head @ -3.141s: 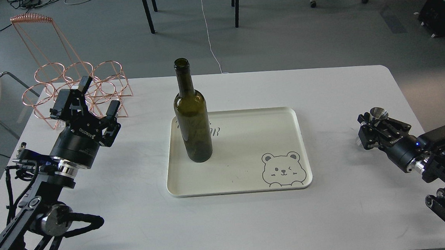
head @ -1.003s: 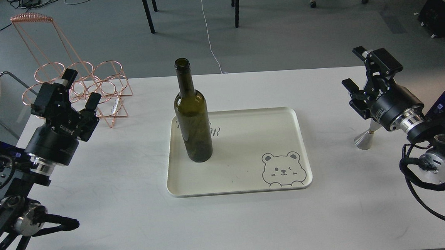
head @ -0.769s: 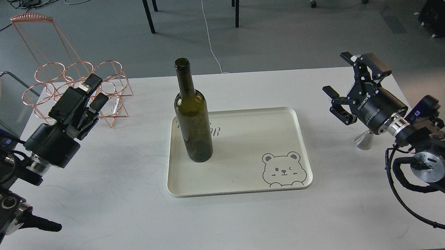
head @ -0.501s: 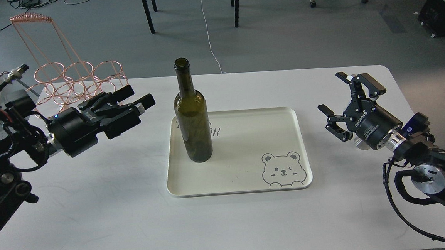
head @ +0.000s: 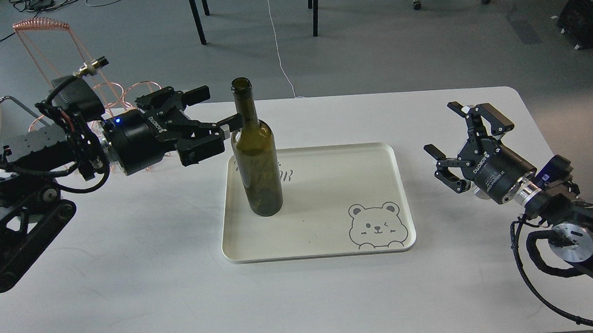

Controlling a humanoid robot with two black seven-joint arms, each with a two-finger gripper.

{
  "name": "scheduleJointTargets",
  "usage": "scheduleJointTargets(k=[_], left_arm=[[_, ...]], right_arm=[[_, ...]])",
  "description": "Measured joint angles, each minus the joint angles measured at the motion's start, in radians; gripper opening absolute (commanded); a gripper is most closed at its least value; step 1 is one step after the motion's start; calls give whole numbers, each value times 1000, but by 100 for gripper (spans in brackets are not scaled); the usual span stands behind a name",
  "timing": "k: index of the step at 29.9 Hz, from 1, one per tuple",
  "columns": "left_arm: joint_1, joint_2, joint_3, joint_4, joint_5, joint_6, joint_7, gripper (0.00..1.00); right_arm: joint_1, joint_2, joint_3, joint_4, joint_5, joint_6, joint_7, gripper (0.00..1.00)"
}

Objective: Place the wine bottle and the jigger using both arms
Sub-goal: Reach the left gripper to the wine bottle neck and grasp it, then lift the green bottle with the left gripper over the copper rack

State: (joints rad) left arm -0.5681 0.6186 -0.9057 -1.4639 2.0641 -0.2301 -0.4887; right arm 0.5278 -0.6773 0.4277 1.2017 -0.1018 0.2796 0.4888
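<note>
The wine bottle (head: 256,158) stands upright, dark olive-green, on the left part of the cream tray (head: 327,251). My left gripper (head: 217,108) comes in from the left, lying sideways with its jaws open. Its near fingertip (head: 233,122) is at the bottle's shoulder and its far fingertip is left of the neck. My right gripper (head: 439,128) is open and empty above the table, right of the tray. Only a small silvery part of the jigger shows beneath the right gripper, which hides the rest.
A copper wire bottle rack (head: 35,27) stands at the table's back left, mostly behind my left arm. The tray has a bear drawing (head: 378,227) in its front right corner. The white table (head: 181,297) ends in a rounded corner at back right.
My left gripper has swung right and up, from left of the tray to the bottle's neck and shoulder. My right gripper has opened and risen. The bottle has not moved.
</note>
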Motion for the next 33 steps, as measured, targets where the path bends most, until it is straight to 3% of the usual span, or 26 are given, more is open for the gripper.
scheduleJointTargets(k=[6,14,20,25,33], left_arm=[[-18,-46,24,27,0,0,0,95],[-28,-69,46,35,0,2,0,78],[-45,-83,48,55,-1,2,0,48],[-55,-87,70,66,-1,2,0,16],[-103,-85,75,67,-6,2,0,10]], right_arm=[[0,-4,-3,-2,-1,0,0,97],[0,-6,-3,-2,-1,0,0,97],[-6,-6,-3,-2,-1,0,0,97],[-7,-6,-3,-2,-1,-1,0,97],[-8,-5,0,-2,-1,-2,0,97]])
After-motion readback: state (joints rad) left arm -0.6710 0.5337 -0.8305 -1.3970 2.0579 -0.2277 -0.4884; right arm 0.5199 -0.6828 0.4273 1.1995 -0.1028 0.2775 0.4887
